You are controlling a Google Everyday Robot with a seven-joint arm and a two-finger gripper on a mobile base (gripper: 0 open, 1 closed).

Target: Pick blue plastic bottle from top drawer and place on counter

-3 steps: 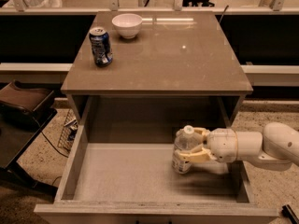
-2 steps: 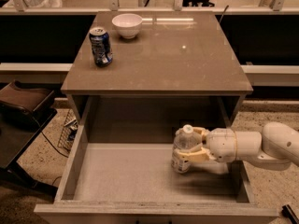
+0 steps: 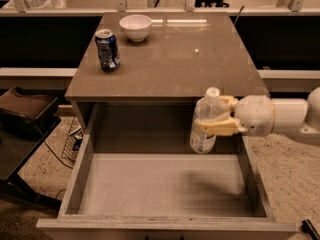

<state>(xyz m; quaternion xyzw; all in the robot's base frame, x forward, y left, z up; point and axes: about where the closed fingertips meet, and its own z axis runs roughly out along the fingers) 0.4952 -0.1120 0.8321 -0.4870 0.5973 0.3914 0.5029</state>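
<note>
**Bottle's off the drawer floor, lift is underway**

The small clear plastic bottle [image 3: 204,129] with the white screw cap and white label isn't sitting in the wide, shallow, pale grey-beige drawer [image 3: 80,176] anymore. A second ago it was low down at the right side of the drawer, near the speckled floor, with the cream two-finger gripper [image 3: 212,115] already round it. Now it hangs upright over the right side of the drawer. Its cap is about level with the front edge of the glossy brown-grey counter [image 3: 175,59], and there's a soft shadow on the floor underneath.

The jaws are pinching the bottle at its middle, one finger across the front of the label and the other behind it. The white arm comes in from the right and has come up with it.

Nothing else has moved. The blue soda can [image 3: 107,50] and the little white bowl [image 3: 136,26] sit on the far left part of the counter, same as before, well away from the bottle.

My read is that the grasp held and the pick is basically done. What's left is getting it higher and then back over the counter. The cap looks close to that front edge, so I'd want more height before it moves in, or it could clip the edge.
</note>
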